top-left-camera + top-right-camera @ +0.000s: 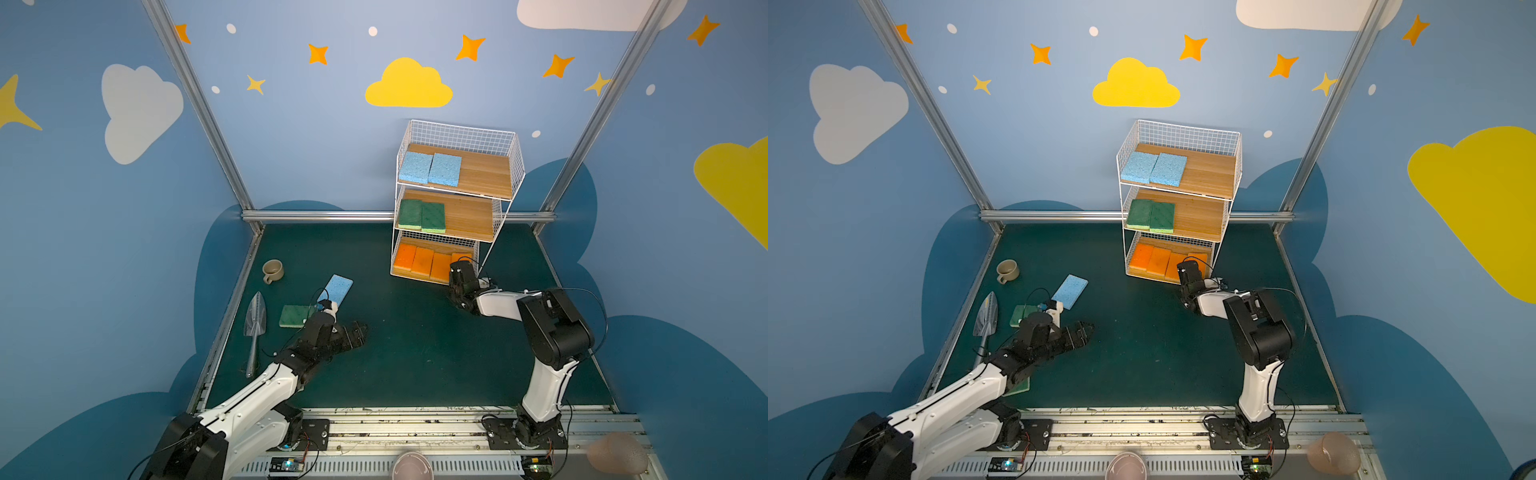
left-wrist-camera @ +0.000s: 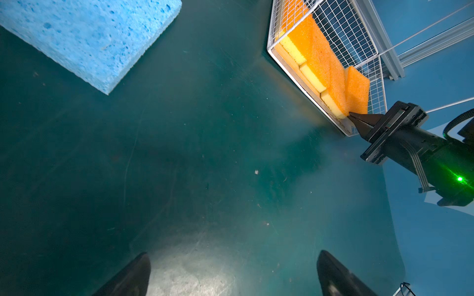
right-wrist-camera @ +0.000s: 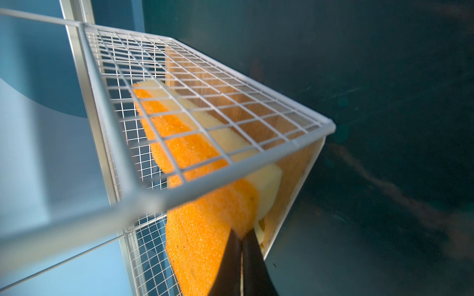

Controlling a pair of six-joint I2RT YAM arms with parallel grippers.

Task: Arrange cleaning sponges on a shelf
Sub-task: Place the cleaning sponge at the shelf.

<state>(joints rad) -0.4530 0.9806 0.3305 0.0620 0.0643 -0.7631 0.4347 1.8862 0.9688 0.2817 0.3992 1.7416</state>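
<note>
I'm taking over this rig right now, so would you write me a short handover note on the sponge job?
Left gripper: open, empty, above the mat.
Right gripper: shut, at the edge of the fourth orange sponge, which sits tilted at the end of the bottom board of the shelf.
Done: two blue sponges on the top board, two green sponges on the middle one, three orange sponges flat on the bottom.
Left: settle the tilted one; shelve the loose blue sponge and loose green sponge on the mat. What looks like another green one shows under the left arm.
</note>
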